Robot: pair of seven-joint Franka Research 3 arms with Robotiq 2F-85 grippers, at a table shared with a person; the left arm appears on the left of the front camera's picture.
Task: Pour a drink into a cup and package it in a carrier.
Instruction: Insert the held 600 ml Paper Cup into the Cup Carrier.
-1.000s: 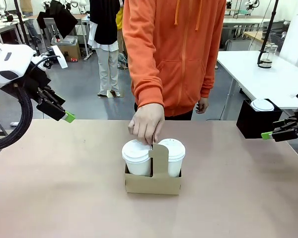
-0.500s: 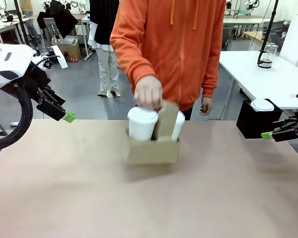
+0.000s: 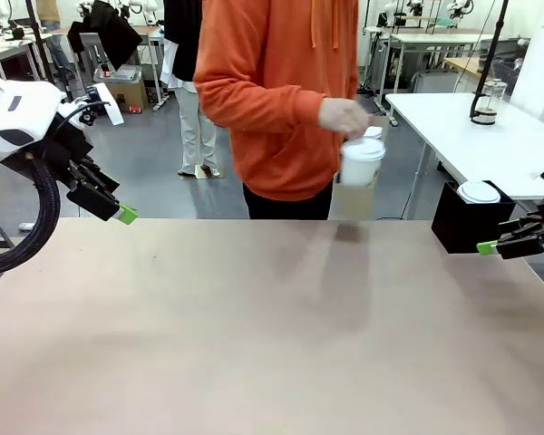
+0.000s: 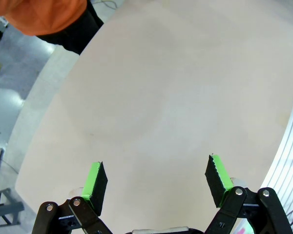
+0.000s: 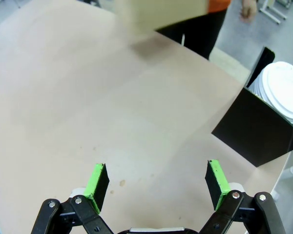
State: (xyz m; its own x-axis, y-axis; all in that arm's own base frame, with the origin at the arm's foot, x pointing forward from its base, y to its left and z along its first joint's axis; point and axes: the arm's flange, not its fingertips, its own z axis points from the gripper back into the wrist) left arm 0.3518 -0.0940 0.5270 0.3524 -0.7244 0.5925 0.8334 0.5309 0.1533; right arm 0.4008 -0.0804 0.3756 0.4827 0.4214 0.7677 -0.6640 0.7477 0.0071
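Observation:
A person in an orange hoodie holds the brown cardboard carrier (image 3: pixel 352 201) in the air beyond the table's far edge, right of the middle, with a hand (image 3: pixel 343 116) on its handle. A lidded white cup (image 3: pixel 361 163) stands in it, and a second lid shows behind. The carrier's blurred underside (image 5: pixel 158 12) is at the top of the right wrist view. My left gripper (image 3: pixel 123 214) hangs open over the table's far left corner, nothing between its pads (image 4: pixel 156 176). My right gripper (image 3: pixel 488 246) stands open at the right edge (image 5: pixel 156 181), also holding nothing. The lids hide the drink.
A black box (image 3: pixel 462 227) with a stack of white lids (image 5: pixel 283 90) on it sits at the table's far right corner, close to my right gripper. A glass jug (image 3: pixel 486 101) stands on a white table behind. The bare tan tabletop (image 3: pixel 272 326) lies below both grippers.
The person has lifted the carrier with its two cups off the middle of the table and carried it up and to the right. Neither arm has moved.

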